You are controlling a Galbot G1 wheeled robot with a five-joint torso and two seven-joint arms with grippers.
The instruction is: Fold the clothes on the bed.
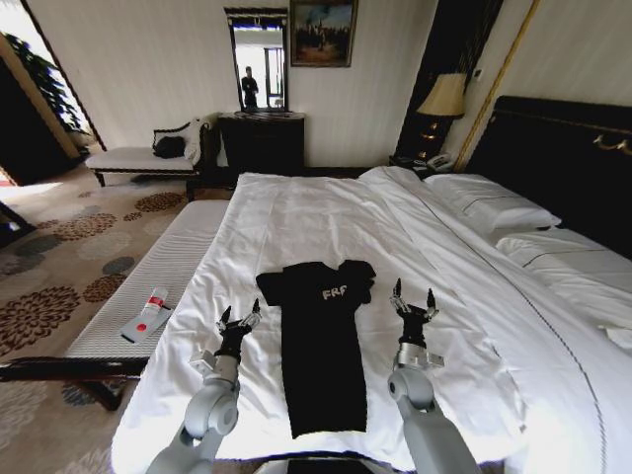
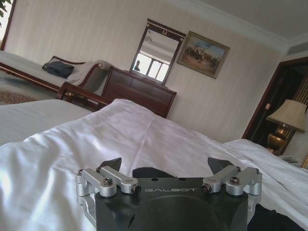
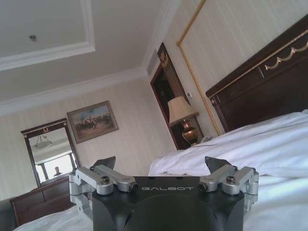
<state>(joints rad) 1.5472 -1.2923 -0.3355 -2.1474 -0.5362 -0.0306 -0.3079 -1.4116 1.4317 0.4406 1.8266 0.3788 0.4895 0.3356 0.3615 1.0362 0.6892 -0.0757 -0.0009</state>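
We see the black T-shirt (image 1: 321, 346), lettered "FRF", flat on the bed (image 1: 474, 296) between our spread-open, empty left gripper (image 1: 240, 318) and right gripper (image 1: 414, 300).

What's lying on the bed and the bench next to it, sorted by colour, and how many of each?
Black: 1, the T-shirt lying on the bed, between the open left gripper and the open right gripper.
White: 2, the pillows by the headboard.
White and red: 1, the tube on the bench.
Grey and red: 1, the flat packet on the bench.
Total: 5.
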